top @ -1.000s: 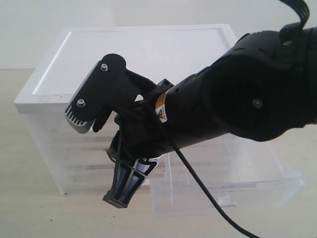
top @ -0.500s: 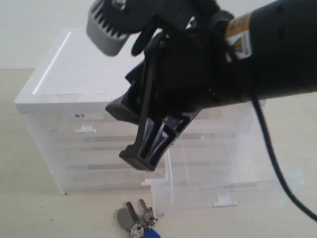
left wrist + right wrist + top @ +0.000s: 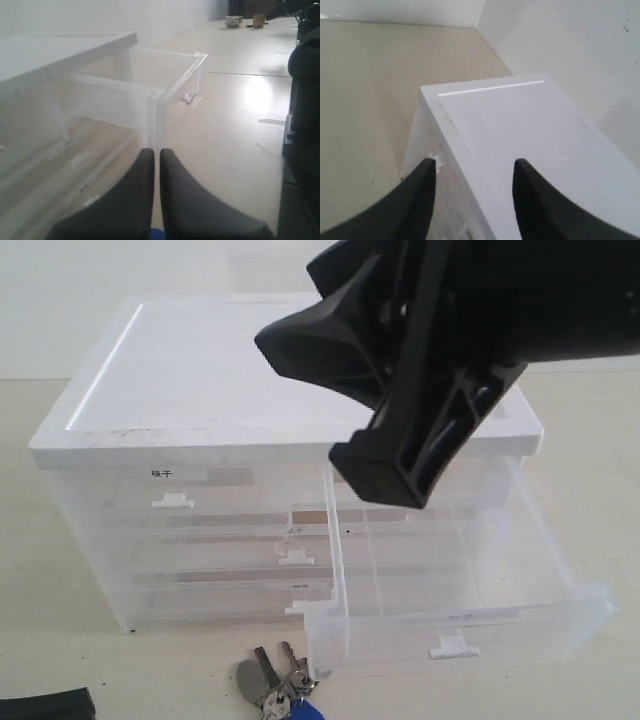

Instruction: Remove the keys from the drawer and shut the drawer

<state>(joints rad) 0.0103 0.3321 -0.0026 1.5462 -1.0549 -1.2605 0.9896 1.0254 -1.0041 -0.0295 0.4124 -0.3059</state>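
The keys [image 3: 278, 690] lie just in front of the open drawer [image 3: 460, 615]. We should set our left gripper, jaws shut, squarely against the drawer front and push evenly, clear of the keys. Our left gripper [image 3: 156, 152] has its jaws pressed together.

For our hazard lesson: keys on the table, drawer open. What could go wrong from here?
1. The keys lie by the front corner of the drawer; an arm coming down to push could knock them.
2. A push off-centre on the drawer front might skew it, or slide the light-looking cabinet back.
3. The open right gripper hangs over the cabinet top and could strike it descending.
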